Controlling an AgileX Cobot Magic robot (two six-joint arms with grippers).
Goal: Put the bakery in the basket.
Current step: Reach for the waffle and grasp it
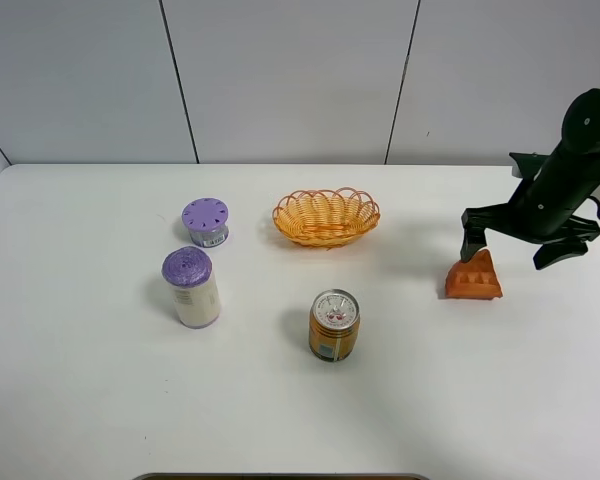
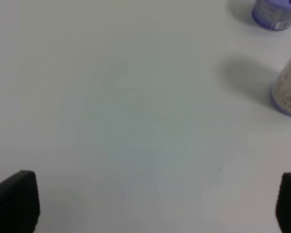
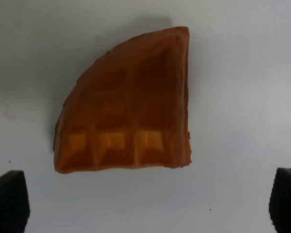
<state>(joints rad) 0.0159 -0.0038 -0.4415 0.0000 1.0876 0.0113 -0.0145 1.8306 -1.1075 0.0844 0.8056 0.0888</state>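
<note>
The bakery, an orange-brown waffle wedge (image 1: 473, 277), lies on the white table at the right. My right gripper (image 1: 515, 250) is open just above and behind it, one finger near its tip. In the right wrist view the waffle (image 3: 126, 126) lies flat between and beyond the wide-apart fingertips of the gripper (image 3: 146, 208), untouched. The yellow-orange wicker basket (image 1: 326, 216) stands empty at the table's middle back, well left of the waffle. My left gripper (image 2: 153, 204) is open over bare table; it does not show in the exterior view.
A gold drink can (image 1: 334, 325) stands in front of the basket. A white bottle with a purple cap (image 1: 191, 287) and a small purple-lidded jar (image 1: 206, 221) stand at the left; both show in the left wrist view, bottle (image 2: 288, 87) and jar (image 2: 274, 12).
</note>
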